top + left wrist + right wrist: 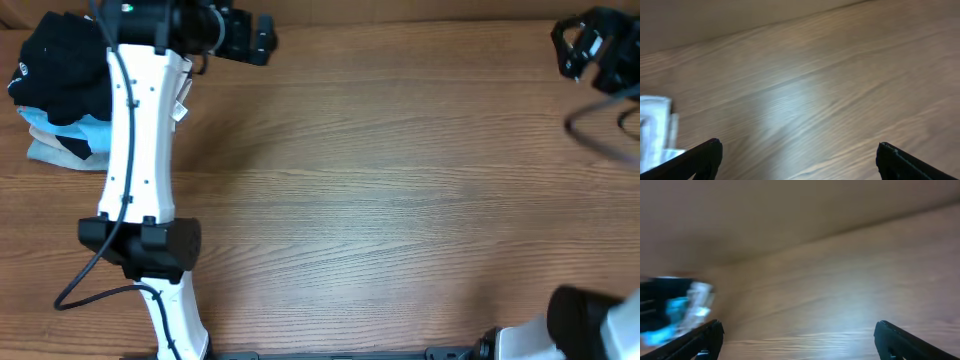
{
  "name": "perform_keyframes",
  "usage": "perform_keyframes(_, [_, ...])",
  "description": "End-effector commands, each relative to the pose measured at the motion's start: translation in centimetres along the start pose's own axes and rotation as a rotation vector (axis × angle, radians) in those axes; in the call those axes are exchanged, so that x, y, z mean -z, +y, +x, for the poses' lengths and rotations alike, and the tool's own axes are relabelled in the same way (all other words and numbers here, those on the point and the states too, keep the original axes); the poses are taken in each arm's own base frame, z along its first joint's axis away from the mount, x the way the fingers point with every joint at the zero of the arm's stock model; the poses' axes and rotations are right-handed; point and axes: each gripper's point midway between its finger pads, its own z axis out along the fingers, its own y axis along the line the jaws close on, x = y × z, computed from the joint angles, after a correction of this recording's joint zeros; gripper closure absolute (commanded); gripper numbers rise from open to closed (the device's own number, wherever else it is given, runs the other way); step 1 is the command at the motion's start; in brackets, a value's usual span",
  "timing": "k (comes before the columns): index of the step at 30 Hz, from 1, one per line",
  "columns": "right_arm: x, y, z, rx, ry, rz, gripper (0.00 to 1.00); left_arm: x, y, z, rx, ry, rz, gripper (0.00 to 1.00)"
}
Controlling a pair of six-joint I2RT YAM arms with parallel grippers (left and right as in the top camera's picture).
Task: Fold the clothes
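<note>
Wide apart and empty, the left tool hangs over bare worktop. Over at the far right, the right tool is spread just as wide, gripping nothing. The black shirt sits heaped at the far left, on top of a light blue tee and beige garments.

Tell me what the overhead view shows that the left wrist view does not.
Only overhead: the black shirt bunched at the far left corner on a light blue tee, and the right gripper. Only left wrist: the left gripper up close, jaws wide apart with nothing between, and a blurred pale thing I cannot identify. Both: the wooden table.
</note>
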Motion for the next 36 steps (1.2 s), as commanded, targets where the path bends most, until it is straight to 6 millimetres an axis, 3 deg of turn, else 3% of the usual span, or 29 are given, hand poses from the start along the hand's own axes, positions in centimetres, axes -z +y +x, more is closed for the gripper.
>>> perform_keyframes(1, [5.2,5.6,0.8,-0.074,-0.054,-0.236,0.00,-0.5,-2.7,-0.1,0.007,0.005,0.050,0.00])
perform_keyframes(7, [8.0,7.0,1.5,-0.060,-0.098,-0.274,0.00,-0.9,-4.4,0.0,-0.020,0.013,0.071,0.00])
perform_keyframes(12, [8.3,6.3,1.4,-0.019,-0.126,-0.223,0.00,-0.9,-4.5,0.1,-0.021,0.013,0.072,0.00])
perform_keyframes(14, [7.9,5.2,1.0,-0.027,-0.138,-0.160,0.00,-0.9,-4.4,0.0,-0.020,0.013,0.072,0.00])
perform_keyframes(20, [5.8,-0.1,0.1,-0.062,-0.151,0.116,0.00,-0.9,-4.5,0.1,-0.020,0.013,0.072,0.00])
perform_keyframes(23, [4.7,-1.3,-0.3,-0.049,-0.162,0.196,0.00,-0.9,-4.4,0.0,-0.020,0.013,0.070,0.00])
perform_keyframes(29, [1.5,-0.6,0.0,0.002,-0.189,0.179,0.00,-0.9,-4.4,0.0,-0.020,0.013,0.069,0.00])
perform_keyframes(31, [-0.5,0.3,0.5,0.028,-0.233,0.121,0.00,-0.9,-4.4,0.1,-0.020,0.013,0.069,0.00])
perform_keyframes(33, [-1.8,0.7,1.5,0.045,-0.265,0.078,0.00,-0.9,-4.4,0.0,-0.021,0.013,0.069,0.00])
perform_keyframes(36, [-4.1,0.6,4.6,0.064,-0.297,0.004,0.00,-0.9,-4.2,0.0,-0.019,0.012,0.063,0.00])
